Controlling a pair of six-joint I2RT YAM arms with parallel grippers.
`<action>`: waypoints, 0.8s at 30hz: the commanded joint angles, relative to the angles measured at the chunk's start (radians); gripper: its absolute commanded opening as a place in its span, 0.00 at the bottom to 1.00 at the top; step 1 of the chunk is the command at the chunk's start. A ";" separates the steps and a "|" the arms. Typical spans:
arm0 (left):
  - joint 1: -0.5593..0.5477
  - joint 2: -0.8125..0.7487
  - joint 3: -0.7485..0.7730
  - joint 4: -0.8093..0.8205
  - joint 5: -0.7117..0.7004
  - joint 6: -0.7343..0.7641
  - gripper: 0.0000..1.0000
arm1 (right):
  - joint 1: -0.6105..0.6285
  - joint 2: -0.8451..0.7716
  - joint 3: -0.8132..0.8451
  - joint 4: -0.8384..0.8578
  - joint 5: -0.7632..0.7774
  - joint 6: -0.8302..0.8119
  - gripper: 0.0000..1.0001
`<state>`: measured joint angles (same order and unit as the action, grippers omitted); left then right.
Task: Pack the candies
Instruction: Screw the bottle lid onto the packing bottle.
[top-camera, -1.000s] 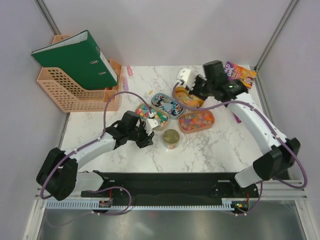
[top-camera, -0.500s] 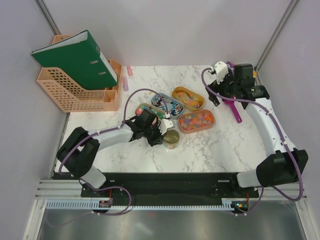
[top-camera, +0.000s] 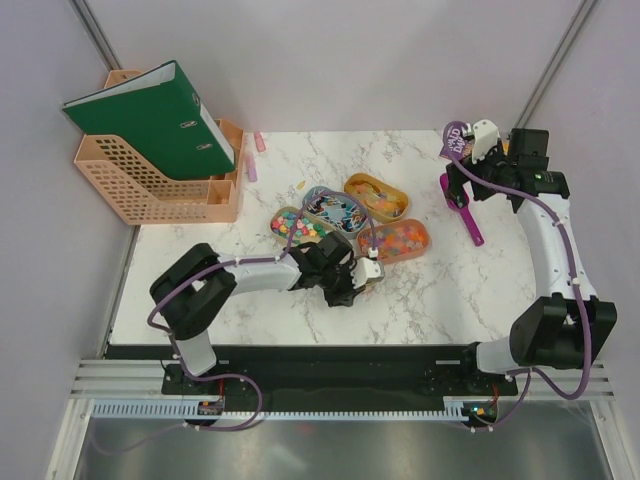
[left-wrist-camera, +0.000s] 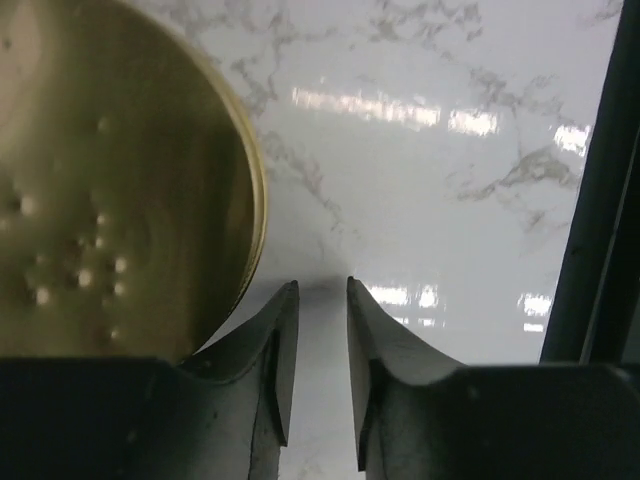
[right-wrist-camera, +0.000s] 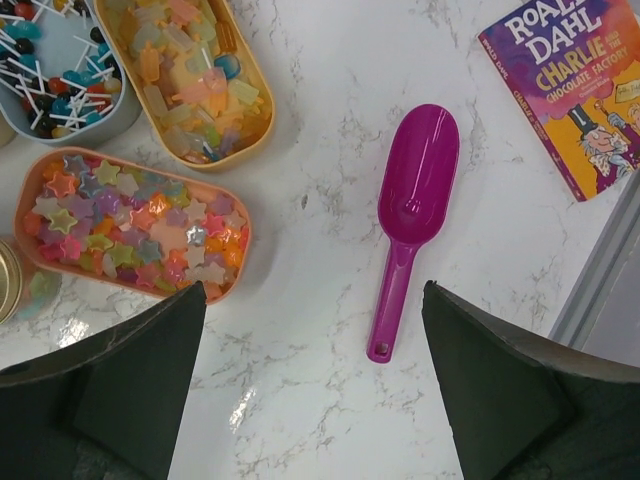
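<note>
The candies fill several oval trays: multicoloured bits (top-camera: 298, 226), small lollipops (top-camera: 335, 208), yellow and orange gummies (right-wrist-camera: 190, 75) and stars (right-wrist-camera: 130, 225). My left gripper (top-camera: 350, 280) hangs low over the marble. It covers the jar in the top view. In the left wrist view the left gripper (left-wrist-camera: 322, 290) stands beside the round gold lid (left-wrist-camera: 120, 180). Its jaws leave a narrow gap with only marble in it. My right gripper (right-wrist-camera: 314, 285) is wide open above the table. The magenta scoop (right-wrist-camera: 415, 200) lies free just ahead of it.
A Roald Dahl book (right-wrist-camera: 575, 90) lies at the back right corner. A green binder (top-camera: 150, 115) rests on an orange file rack (top-camera: 150, 185) at the back left. Two small pink pieces (top-camera: 251, 170) lie near the rack. The table's black front edge (left-wrist-camera: 590, 230) is close to my left gripper.
My right gripper opened, left the scoop on the marble and swung back to the right. My left arm reached right to the jar and its jaws narrowed.
</note>
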<state>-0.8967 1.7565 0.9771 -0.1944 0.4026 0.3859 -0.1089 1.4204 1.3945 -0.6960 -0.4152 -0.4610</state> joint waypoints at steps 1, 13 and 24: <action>-0.037 0.040 0.012 0.174 -0.011 -0.070 0.35 | -0.024 -0.008 -0.003 -0.039 -0.065 -0.050 0.96; -0.038 0.055 -0.028 0.109 -0.120 -0.269 0.54 | -0.066 0.034 -0.045 -0.189 -0.155 -0.217 0.98; -0.027 -0.103 -0.018 -0.077 -0.203 -0.347 1.00 | -0.064 0.123 -0.008 -0.165 -0.249 -0.196 0.98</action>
<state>-0.9321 1.7184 0.9722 -0.2070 0.2932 0.1184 -0.1688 1.5490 1.3579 -0.8776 -0.5953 -0.6491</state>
